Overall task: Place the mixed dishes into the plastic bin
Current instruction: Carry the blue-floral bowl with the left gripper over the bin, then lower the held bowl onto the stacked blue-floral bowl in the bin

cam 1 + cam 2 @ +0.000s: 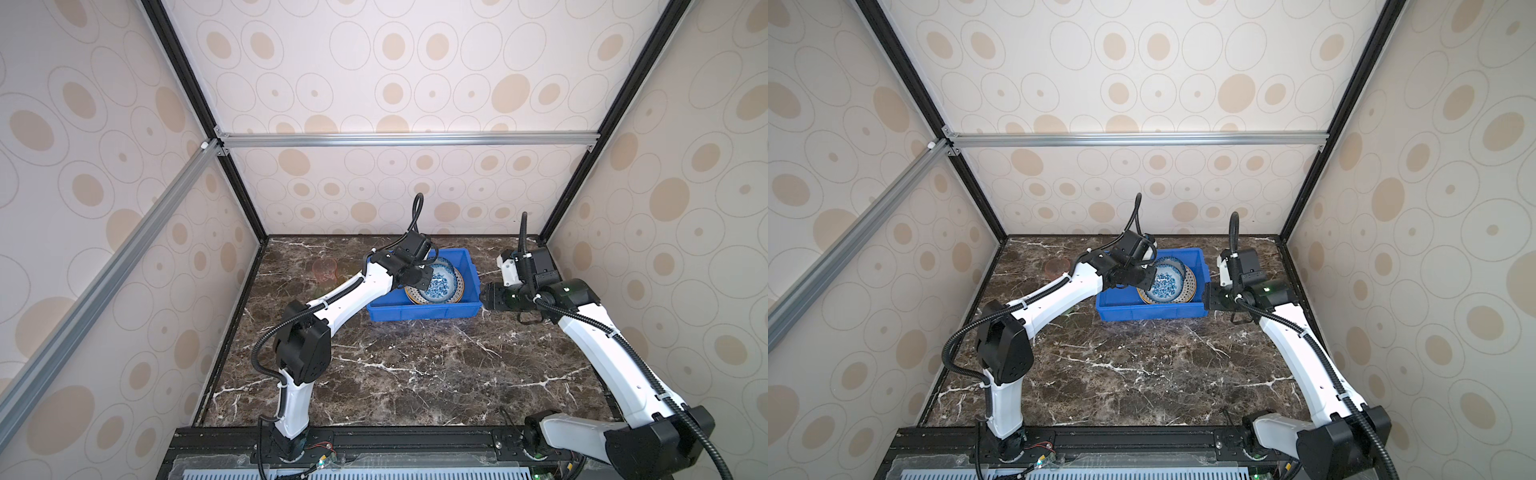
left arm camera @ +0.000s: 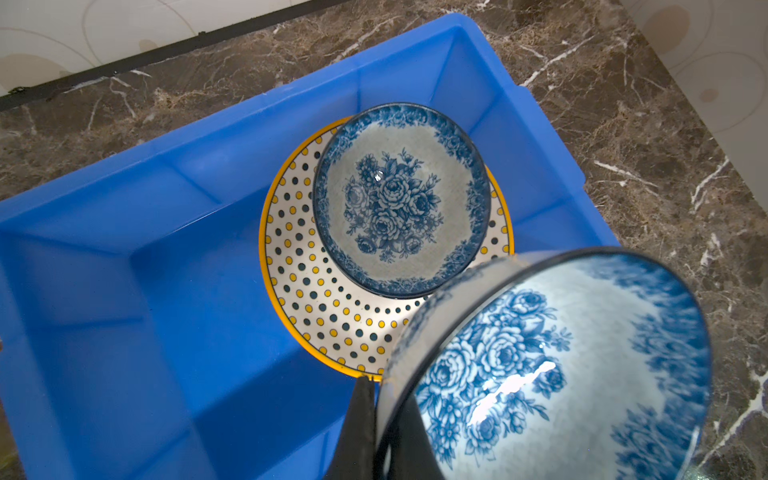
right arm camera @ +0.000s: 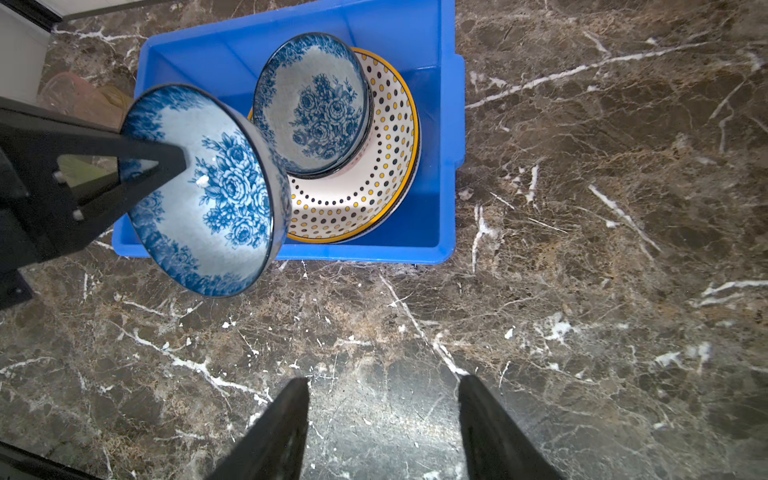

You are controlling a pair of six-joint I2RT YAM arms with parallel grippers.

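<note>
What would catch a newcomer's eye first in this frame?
The bright blue bin at the far side of the table holds a dotted yellow-rimmed plate with a blue floral bowl on it. Over it, the left gripper pinches the rim of a second floral bowl, tilted; the right gripper hangs open beside the bin.

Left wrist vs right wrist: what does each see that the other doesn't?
Only left wrist: the bare half of the blue bin, which the held bowl mostly hides from the right wrist.
Only right wrist: the right gripper, open over the marble table, and a pink tumbler on it beyond the bin.
Both: the left gripper shut on the held bowl's rim, and a second blue floral bowl sitting on the dotted plate inside the bin.
</note>
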